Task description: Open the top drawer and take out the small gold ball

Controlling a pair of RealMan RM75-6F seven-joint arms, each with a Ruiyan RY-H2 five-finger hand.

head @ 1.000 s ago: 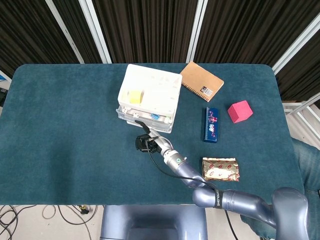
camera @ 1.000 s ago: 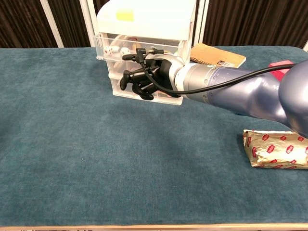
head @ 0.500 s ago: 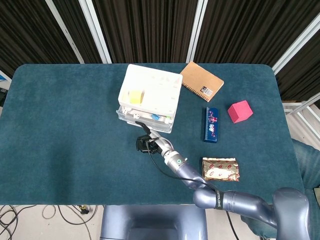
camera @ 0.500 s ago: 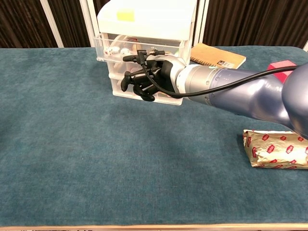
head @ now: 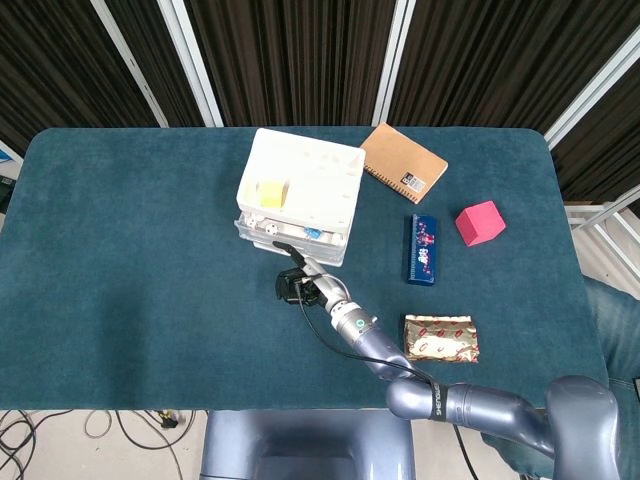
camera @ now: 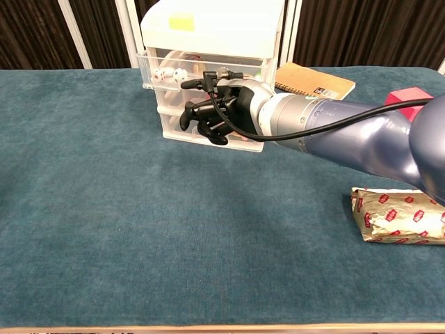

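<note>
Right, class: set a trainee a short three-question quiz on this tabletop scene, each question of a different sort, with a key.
1. True or false: the right hand is at the front of the drawer unit.
2. Which object lies nearest the right arm's side of the table edge: A) the notebook, B) the red-and-gold packet, C) the pink block?
3. Fill in: the blue box lies between the drawer unit and the ____ block.

Key: 1 true; 2 B; 3 pink.
</note>
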